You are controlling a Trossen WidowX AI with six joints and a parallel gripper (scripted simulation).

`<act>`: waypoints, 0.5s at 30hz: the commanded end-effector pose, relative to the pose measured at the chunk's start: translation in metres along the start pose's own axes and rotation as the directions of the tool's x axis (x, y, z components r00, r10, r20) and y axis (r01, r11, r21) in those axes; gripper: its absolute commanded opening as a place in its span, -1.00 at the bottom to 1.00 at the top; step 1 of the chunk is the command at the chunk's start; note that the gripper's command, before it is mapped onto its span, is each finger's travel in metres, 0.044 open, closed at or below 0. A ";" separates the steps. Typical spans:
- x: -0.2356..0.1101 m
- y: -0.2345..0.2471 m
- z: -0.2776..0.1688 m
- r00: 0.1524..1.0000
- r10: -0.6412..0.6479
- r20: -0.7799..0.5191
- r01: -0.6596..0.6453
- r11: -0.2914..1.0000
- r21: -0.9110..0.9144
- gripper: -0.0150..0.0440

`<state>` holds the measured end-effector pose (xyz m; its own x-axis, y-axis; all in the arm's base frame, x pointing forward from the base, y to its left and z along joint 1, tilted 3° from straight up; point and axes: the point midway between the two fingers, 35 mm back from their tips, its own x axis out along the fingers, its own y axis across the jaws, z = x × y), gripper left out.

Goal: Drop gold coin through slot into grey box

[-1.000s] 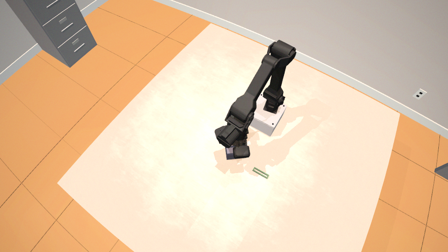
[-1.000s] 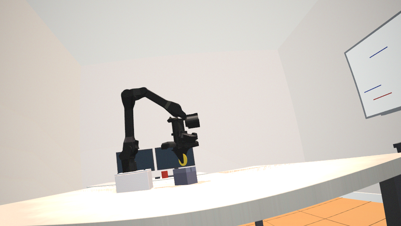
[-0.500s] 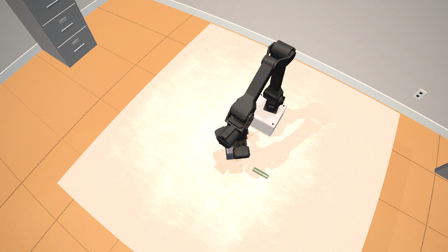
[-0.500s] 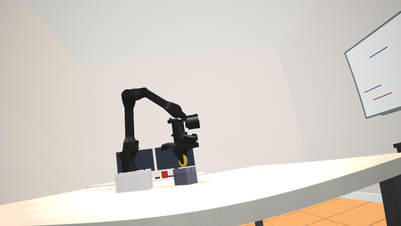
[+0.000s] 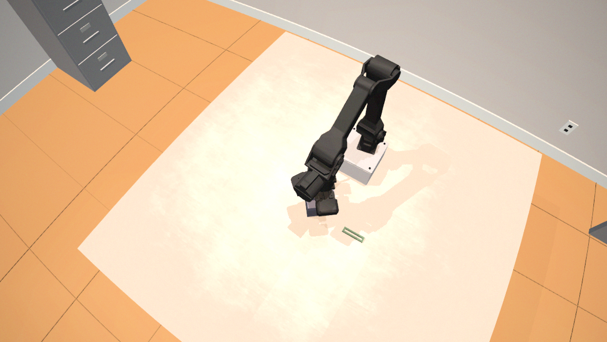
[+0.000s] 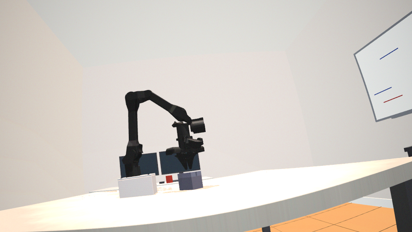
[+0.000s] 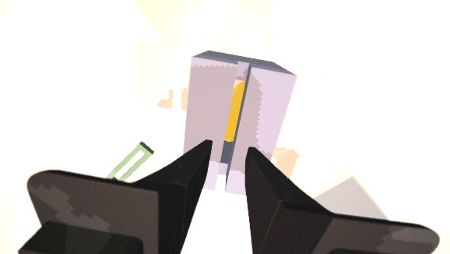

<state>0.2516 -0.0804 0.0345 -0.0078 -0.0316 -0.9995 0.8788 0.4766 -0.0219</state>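
Observation:
My gripper (image 6: pixel 187 168) (image 7: pixel 229 149) is open and empty, its fingers pointing down, with a gap between the tips. It hangs just above the closed grey box (image 5: pixel 311 207) (image 6: pixel 190 181) (image 7: pixel 210 97). The gold coin (image 7: pixel 234 114) is on edge inside the lid's slot, lined up with it and seen from above. No coin shows above the box in the exterior view. How deep the coin sits is hard to tell. The green holder (image 5: pixel 362 239) (image 7: pixel 139 162) lies empty on the table. In the top view the arm hides part of the box and the fingertips.
The arm's white base block (image 5: pixel 358 169) (image 6: pixel 136 186) (image 7: pixel 352 199) stands beside the box. The table (image 5: pixel 237 263) (image 6: pixel 230 201) carries the base, box and holder. Two dark monitors (image 6: pixel 148 164) and a red object (image 6: pixel 169 179) show behind.

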 end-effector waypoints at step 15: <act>-0.018 0.000 0.000 1.000 0.000 0.000 0.000 1.000 0.000 0.68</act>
<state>0.2482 -0.0790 0.0413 -0.0250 -0.0264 -0.9993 0.8778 0.4778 -0.0345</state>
